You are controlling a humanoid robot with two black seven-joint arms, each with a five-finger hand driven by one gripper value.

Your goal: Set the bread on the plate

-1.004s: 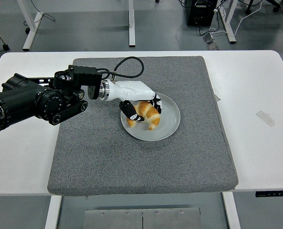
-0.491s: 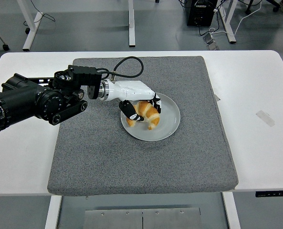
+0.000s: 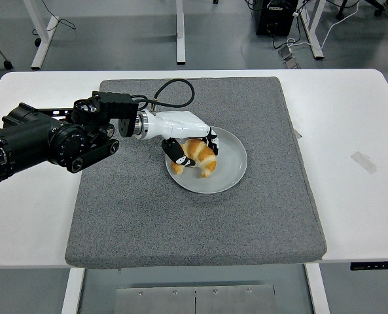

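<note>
A golden croissant (image 3: 198,157) lies on the left part of a white round plate (image 3: 228,171) in the middle of the grey mat. My left hand (image 3: 192,145), white with black fingers, is curled around the croissant's left end, thumb in front and fingers behind it. The black left arm reaches in from the left edge. The right arm is out of view.
The grey mat (image 3: 194,216) covers the centre of the white table (image 3: 351,131). A small strip of tape (image 3: 364,161) lies on the table at the right. Table legs and cables stand on the floor behind.
The left hand and the croissant have shifted slightly left on the plate. Little else has moved.
</note>
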